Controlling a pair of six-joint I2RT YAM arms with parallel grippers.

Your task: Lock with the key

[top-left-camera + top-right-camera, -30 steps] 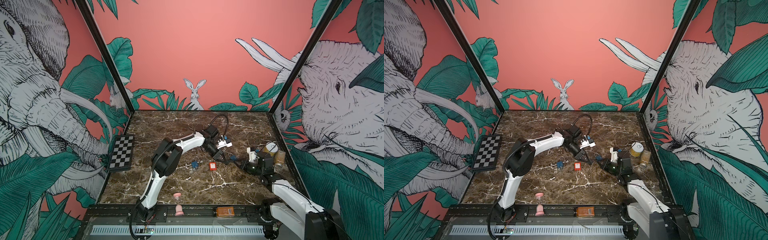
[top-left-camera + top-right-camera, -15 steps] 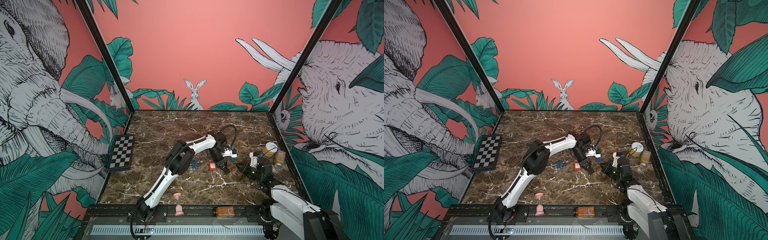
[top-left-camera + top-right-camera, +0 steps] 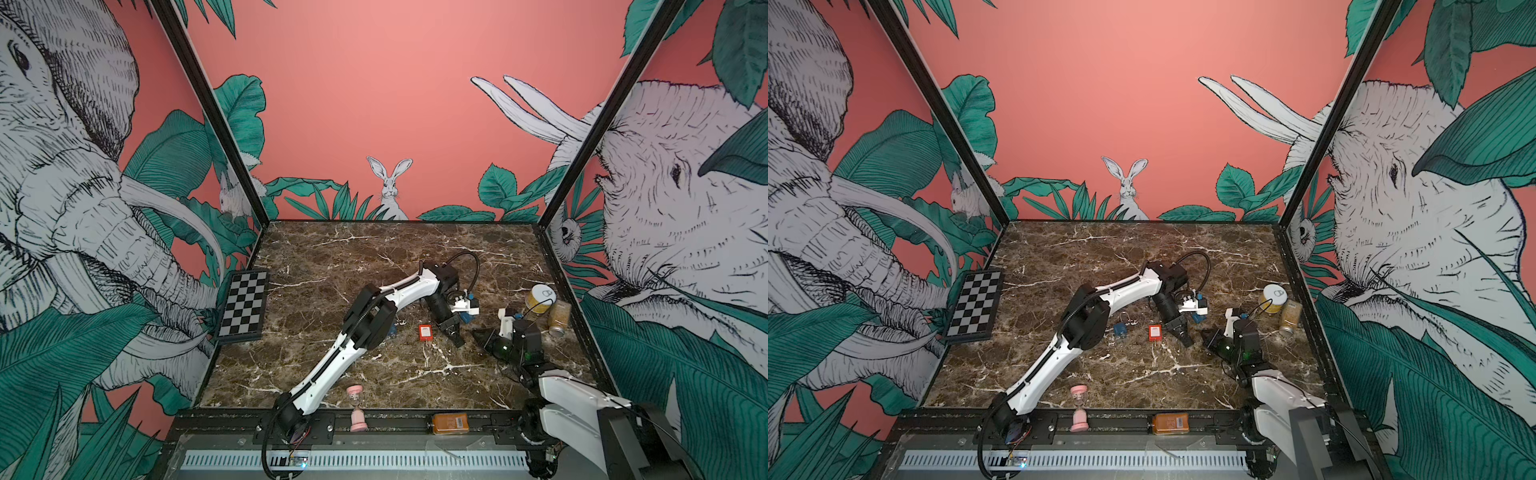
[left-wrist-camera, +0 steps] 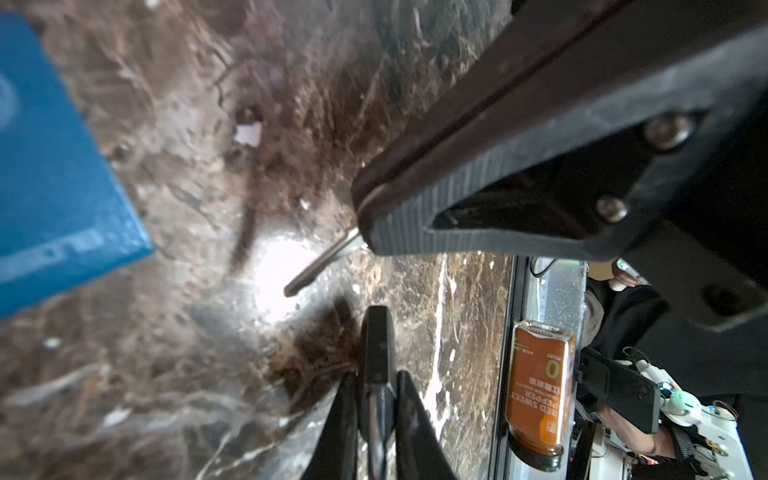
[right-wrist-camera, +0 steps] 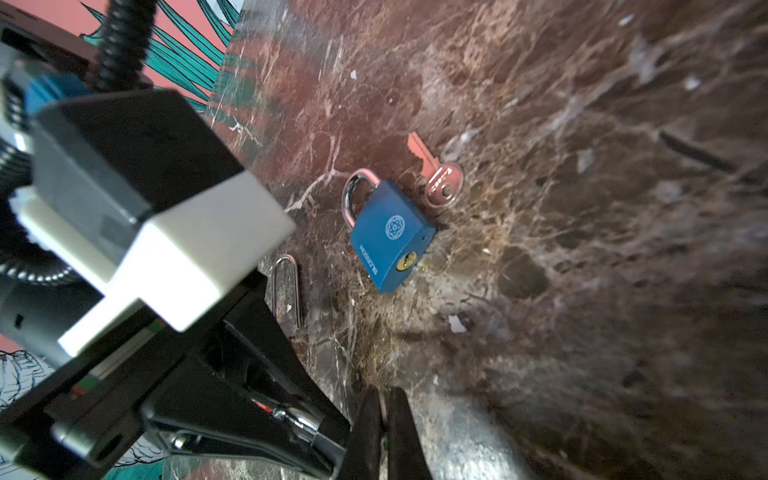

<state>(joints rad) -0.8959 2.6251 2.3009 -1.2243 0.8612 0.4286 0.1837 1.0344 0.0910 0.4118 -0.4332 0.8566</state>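
My right gripper (image 3: 478,334) is shut on a key whose metal blade (image 4: 320,266) sticks out past its tips, low over the marble. Facing it tip to tip, my left gripper (image 3: 456,338) is shut on a narrow black piece (image 4: 376,353) with a metal stem; what that piece is I cannot tell. A red padlock (image 3: 425,332) lies just left of the left gripper. Further left a blue padlock (image 5: 390,237) lies flat with its shackle closed and a loose key (image 5: 436,178) beside it. Another blue padlock (image 4: 62,166) sits close by the left gripper.
A chessboard (image 3: 243,305) leans at the left wall. A yellow can (image 3: 540,297) and a spice jar (image 3: 559,318) stand at the right wall behind the right arm. A pink hourglass (image 3: 356,407) and an orange bottle (image 3: 450,422) rest on the front rail.
The left arm has stretched forward and right, bringing its gripper down past the red padlock. The right gripper has drawn back a little toward the right. Both stayed shut.
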